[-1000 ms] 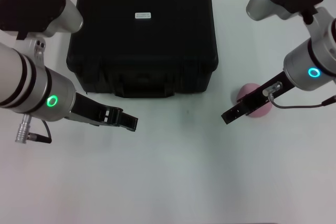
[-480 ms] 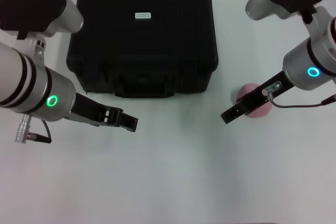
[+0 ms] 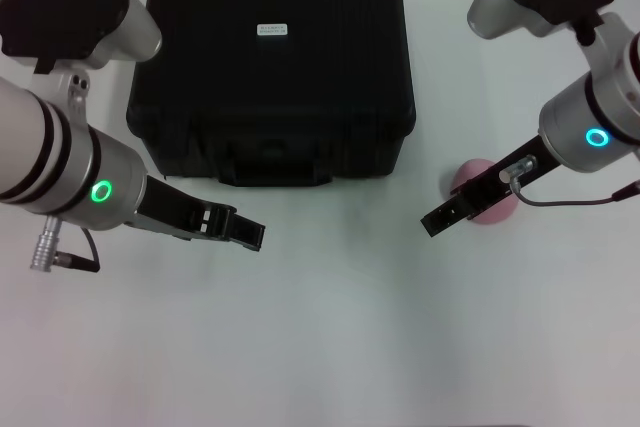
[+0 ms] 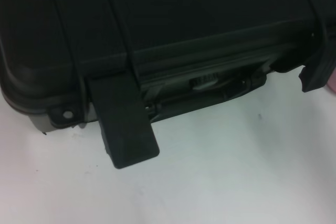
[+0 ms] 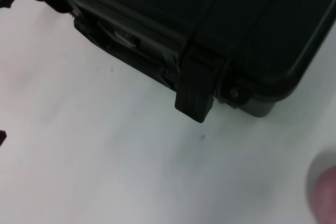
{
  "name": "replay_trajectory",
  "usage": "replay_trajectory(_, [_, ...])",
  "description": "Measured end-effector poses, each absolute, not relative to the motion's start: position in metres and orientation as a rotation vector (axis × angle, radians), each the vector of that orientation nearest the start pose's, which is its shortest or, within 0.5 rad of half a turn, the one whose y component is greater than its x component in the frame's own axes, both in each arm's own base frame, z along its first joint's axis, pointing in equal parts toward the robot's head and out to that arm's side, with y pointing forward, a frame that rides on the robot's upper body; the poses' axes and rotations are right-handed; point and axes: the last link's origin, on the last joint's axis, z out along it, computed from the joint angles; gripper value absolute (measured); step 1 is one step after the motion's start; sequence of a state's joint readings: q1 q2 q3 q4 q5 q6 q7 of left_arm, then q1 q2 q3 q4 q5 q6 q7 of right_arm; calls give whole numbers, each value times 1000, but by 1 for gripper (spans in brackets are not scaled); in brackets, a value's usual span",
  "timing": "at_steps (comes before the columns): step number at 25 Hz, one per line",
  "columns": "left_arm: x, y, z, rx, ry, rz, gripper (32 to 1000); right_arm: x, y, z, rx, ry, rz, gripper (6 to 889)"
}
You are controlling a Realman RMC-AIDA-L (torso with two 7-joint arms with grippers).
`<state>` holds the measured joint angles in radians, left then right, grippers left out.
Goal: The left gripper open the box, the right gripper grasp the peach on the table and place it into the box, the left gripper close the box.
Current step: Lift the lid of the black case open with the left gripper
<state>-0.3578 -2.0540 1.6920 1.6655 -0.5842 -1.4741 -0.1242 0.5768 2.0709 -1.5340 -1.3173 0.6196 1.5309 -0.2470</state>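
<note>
Well, I see a white table (image 3: 330, 337) with the box (image 3: 275, 67) shut at its far side. My left gripper (image 3: 245, 234) hangs just in front of the box; I cannot tell its grip. My right gripper (image 3: 440, 218), also unclear, half hides the peach (image 3: 488, 207) right of the box. Both wrist views show flipped-out latches (image 4: 126, 129).

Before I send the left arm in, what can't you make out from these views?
- Peach: head view, partly covered by the right gripper; right wrist view cuts it at the edge.
- Box: lid shut, inside hidden.
- Label: print too small.
</note>
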Motion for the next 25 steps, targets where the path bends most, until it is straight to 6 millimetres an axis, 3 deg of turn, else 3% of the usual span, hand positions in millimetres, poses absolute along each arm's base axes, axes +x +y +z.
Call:
replay_trajectory(15, [-169,303,-15,-2234,-1455,262,878,181,342,-18,-2456,1288,-458,800])
replay_trajectory(25, [-166,317,24,-2114,-1404,231,878,181,342,-18,-2454,1287,-458,799])
